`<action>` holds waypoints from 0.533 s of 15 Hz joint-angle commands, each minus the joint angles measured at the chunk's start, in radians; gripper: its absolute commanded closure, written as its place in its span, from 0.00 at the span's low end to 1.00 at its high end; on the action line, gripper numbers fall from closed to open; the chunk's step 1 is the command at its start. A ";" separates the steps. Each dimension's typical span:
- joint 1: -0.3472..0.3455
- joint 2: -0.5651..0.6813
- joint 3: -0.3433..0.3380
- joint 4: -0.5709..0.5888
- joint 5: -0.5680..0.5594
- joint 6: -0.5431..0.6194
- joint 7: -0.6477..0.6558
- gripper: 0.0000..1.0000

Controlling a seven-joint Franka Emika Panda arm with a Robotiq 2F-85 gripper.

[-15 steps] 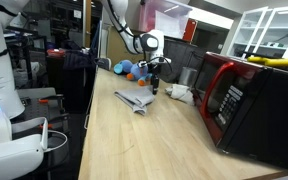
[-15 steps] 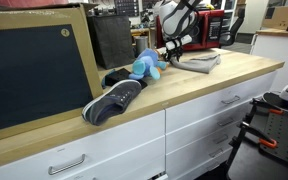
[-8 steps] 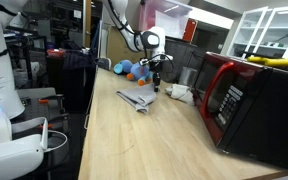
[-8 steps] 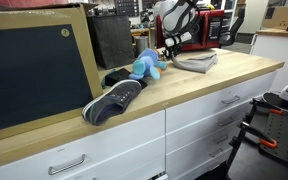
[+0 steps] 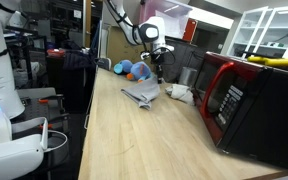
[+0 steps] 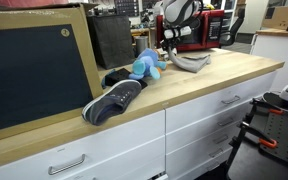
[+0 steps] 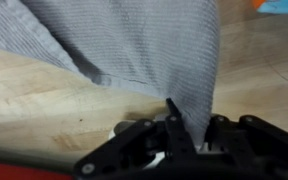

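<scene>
Wrist view is showing the gripper (image 7: 189, 125) pinching the grey cloth (image 7: 134, 40) by one thin fold, jaws drawn narrow on the fabric. The rest is draping down toward the wooden counter (image 7: 44, 100). In an exterior view the cloth's lower end seems to be lying on the counter top between the red microwave (image 5: 234, 95) and the blue plush toy (image 6: 147, 66).

Judging by that slim bite, the fold could be slipping free under the cloth's own weight. The trailing end could also be dragging across the wood and snagging the plush toy just beside it, or brushing the microwave.

Counting from the biggest down: one counter, one box with a dark side panel, one microwave, one dark shoe (image 6: 114, 100), one grey cloth, one plush toy — and one gripper doing the holding.
</scene>
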 commanded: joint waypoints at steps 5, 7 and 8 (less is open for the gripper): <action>-0.082 -0.179 0.018 -0.301 0.109 0.299 -0.107 0.97; -0.133 -0.218 0.046 -0.365 0.179 0.344 -0.203 0.97; -0.159 -0.233 0.064 -0.388 0.218 0.352 -0.257 0.97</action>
